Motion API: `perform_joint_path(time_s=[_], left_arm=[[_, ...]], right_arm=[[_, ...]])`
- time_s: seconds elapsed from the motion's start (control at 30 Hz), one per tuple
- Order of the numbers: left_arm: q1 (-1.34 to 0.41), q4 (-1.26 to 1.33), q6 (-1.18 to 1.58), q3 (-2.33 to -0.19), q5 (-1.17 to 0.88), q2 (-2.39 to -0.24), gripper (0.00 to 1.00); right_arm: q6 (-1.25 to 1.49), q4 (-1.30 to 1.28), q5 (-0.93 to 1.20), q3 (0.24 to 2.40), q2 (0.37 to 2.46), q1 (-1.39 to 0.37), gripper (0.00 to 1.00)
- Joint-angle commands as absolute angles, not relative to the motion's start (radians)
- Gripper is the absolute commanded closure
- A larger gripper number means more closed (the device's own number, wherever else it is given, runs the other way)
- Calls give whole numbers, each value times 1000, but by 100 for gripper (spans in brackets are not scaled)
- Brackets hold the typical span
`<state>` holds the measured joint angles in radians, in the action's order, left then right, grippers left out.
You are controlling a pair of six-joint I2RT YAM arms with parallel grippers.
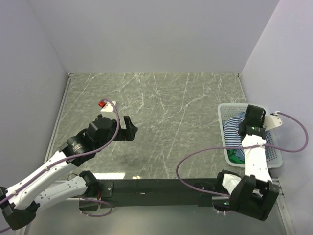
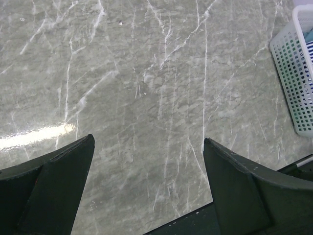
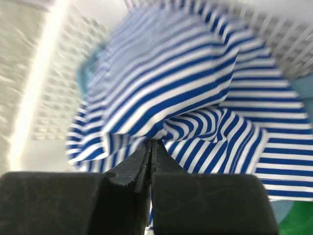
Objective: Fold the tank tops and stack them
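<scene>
The striped tank top (image 3: pixel 186 73) lies bunched in the white mesh basket (image 1: pixel 230 105) at the table's right edge. My right gripper (image 3: pixel 152 142) is shut on a fold of it, jaws pressed together with the fabric pinched at their tips. From above, the right wrist (image 1: pixel 247 129) covers much of the basket; striped cloth (image 1: pixel 231 134) shows beside it. A teal top (image 3: pixel 303 93) and a green top (image 3: pixel 293 223) peek out under the striped one. My left gripper (image 2: pixel 147 139) hangs open over bare marble, left of centre (image 1: pixel 132 129), holding nothing.
A small red and white camera housing sits on my left wrist. The basket's mesh wall (image 2: pixel 293 73) shows at the right of the left wrist view. A black mounting bar (image 1: pixel 161 186) runs along the near edge. Grey walls enclose the table.
</scene>
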<state>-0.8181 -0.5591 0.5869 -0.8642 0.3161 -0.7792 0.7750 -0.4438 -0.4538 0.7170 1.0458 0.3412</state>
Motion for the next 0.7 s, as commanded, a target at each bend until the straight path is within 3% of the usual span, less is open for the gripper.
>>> perform_joint_path(time_s=[0.0,0.03,0.1,0.13,0.2,0.57,0.67], left_arm=[[-821,-517,581,-899,288,-790,1],[-821,-517,583,-900,285,-792,1],[-821,-511,581,-900,275,-798,1],[-821,-508,580,-899,272,-798,1],[-821,-503,577,-902,264,-802,1],[-821,-514,561,-916,259,-808,1],[-819,-512,557,-913,265,-805,1]], right_arm=[[747,-503,-546,818,960,344,100],[746,-534,-583,828,937,344,81],[738,-549,-621,850,919,345,64],[726,-555,-635,856,913,347,43],[713,-558,-643,867,925,351,22],[758,-488,-554,792,1094,403,18],[778,-442,-525,785,1152,413,22]])
